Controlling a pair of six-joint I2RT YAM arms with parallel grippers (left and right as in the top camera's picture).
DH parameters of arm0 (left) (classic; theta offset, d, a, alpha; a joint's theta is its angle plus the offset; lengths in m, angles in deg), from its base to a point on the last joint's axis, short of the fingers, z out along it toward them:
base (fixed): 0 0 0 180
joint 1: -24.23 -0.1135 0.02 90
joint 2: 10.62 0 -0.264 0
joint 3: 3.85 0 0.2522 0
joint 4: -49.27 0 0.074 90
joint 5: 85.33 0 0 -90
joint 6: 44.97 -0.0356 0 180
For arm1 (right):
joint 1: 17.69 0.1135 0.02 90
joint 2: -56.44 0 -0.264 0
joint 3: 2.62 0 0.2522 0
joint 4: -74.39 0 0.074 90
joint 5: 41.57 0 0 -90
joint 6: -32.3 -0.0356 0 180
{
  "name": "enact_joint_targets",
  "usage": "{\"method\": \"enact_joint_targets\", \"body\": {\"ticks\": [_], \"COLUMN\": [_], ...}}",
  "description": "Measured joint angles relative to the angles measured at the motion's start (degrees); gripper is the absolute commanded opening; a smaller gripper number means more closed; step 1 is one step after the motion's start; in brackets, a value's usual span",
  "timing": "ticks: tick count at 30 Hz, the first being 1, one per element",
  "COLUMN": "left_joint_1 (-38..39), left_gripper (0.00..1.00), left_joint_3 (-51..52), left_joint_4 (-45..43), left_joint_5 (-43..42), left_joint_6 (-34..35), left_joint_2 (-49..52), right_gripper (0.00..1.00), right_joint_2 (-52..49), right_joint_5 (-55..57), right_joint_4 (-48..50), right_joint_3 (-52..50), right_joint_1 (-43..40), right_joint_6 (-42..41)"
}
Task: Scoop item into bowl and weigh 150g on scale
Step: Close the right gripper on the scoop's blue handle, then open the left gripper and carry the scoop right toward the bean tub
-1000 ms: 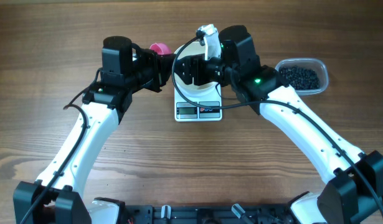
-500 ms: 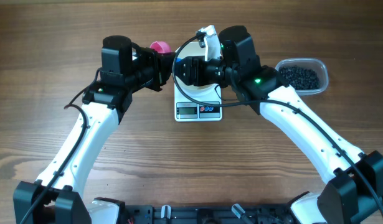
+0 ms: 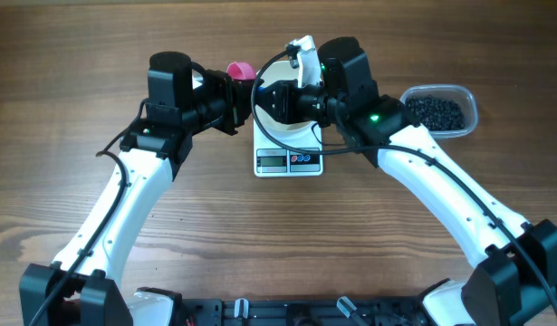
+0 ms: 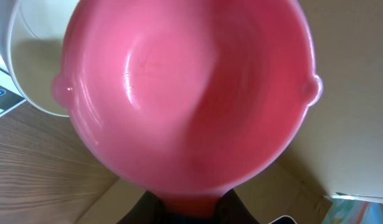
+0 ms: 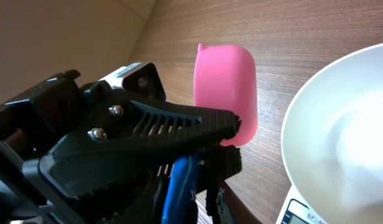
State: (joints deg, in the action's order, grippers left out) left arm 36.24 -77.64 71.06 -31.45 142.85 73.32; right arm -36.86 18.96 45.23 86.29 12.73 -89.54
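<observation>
Clenching pink scoop (image 4: 185, 93), left jaws beside bowl (image 5: 340, 137); right jaws over it, grip unclear.

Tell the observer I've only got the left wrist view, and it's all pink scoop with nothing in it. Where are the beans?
Observer: The overhead view shows the black beans in a clear plastic tub, far off to the right.
Operator: Anything in the white bowl yet?
Observer: The right wrist view shows part of the white bowl, and no beans in that part.
Operator: Where's the right gripper?
Observer: From overhead, the right gripper hangs over the bowl, which stands on the scale.
</observation>
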Motion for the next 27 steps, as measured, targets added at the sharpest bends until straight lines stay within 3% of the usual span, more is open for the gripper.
{"method": "enact_joint_targets", "body": {"ticks": [2,11,12,13,14,16,22,25,27], "left_joint_1": [0.00,0.00,0.00,0.00,0.00,0.00,-0.04,-0.04,-0.04], "left_gripper": [0.04,0.04,0.12,0.29,0.57,0.98,1.00,1.00,1.00], "left_joint_3": [0.00,0.00,0.00,0.00,0.00,-0.02,-0.04,-0.04,-0.04], "left_joint_4": [0.00,-0.04,0.04,0.09,0.07,-0.28,-0.15,-0.61,-2.43], "left_joint_5": [-0.22,0.13,0.20,0.20,0.20,0.00,-0.68,-0.90,-2.12], "left_joint_6": [0.02,-0.02,-0.02,-0.02,-0.04,-0.11,-8.37,-18.71,-26.36], "left_joint_2": [0.00,0.00,0.00,0.00,0.00,0.00,0.00,0.00,0.00], "right_gripper": [0.04,0.04,0.04,0.04,0.04,0.04,0.04,0.04,0.04], "right_joint_2": [0.00,0.00,0.00,0.00,0.00,0.00,-0.02,-0.02,-0.09], "right_joint_5": [0.35,2.69,2.73,2.75,2.80,3.58,6.01,5.97,5.99], "right_joint_4": [0.37,0.33,0.13,0.04,0.09,-0.24,0.00,-1.27,-7.28], "right_joint_3": [0.00,0.00,0.00,0.00,0.00,-0.02,-0.02,0.17,2.29], "right_joint_1": [0.04,0.42,0.42,0.42,0.44,0.48,0.13,-0.63,-2.23], "right_joint_6": [-0.22,-0.48,-0.52,-0.50,-0.50,-0.52,-0.26,0.24,1.38]}}
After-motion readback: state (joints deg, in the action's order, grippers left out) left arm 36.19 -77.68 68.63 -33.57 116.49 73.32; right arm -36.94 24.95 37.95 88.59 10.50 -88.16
